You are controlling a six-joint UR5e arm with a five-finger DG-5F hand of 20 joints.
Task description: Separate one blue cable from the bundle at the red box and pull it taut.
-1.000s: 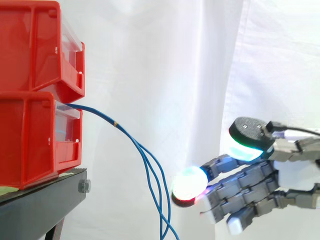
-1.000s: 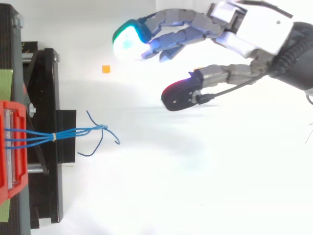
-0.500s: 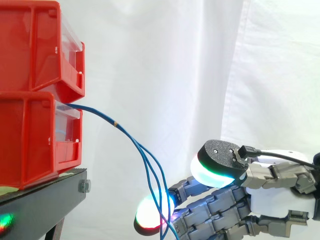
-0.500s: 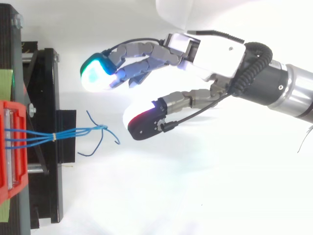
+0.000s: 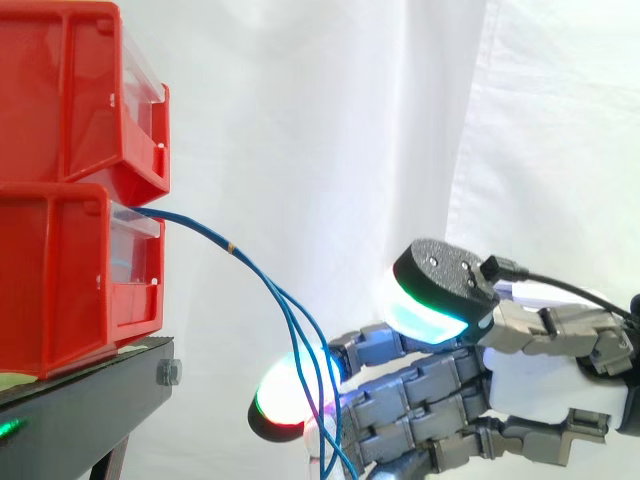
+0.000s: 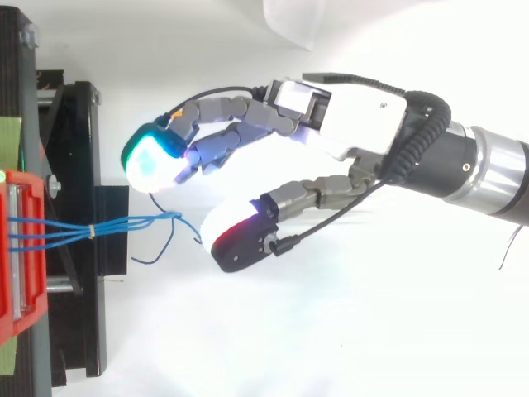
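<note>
Closest to me, the hand [image 5: 520,385] is reaching in from 3 o'clock, its fingers pointing toward 9 o'clock. They are lying loose and spread, released, gripping nothing. The thumb's pad [image 5: 432,298] is sitting nearest, glowing cyan, with the fingertips [image 5: 283,398] lower and farther back, glowing green and red.

Between thumb and fingers, the blue cables [image 5: 262,280] are hanging slack. From above, their loose ends [image 6: 168,218] are lying in the gap, just beside the thumb pad [image 6: 231,236] at its 9 o'clock. Whether anything is touching them I cannot tell.

The cables are running up toward 10 o'clock, bound by a small yellow tie [image 5: 231,246], into the lower of two stacked red boxes [image 5: 60,270]. Those are sitting on a black stand [image 5: 80,410]. Farthest back, a white curtain [image 5: 320,120] is hanging.
</note>
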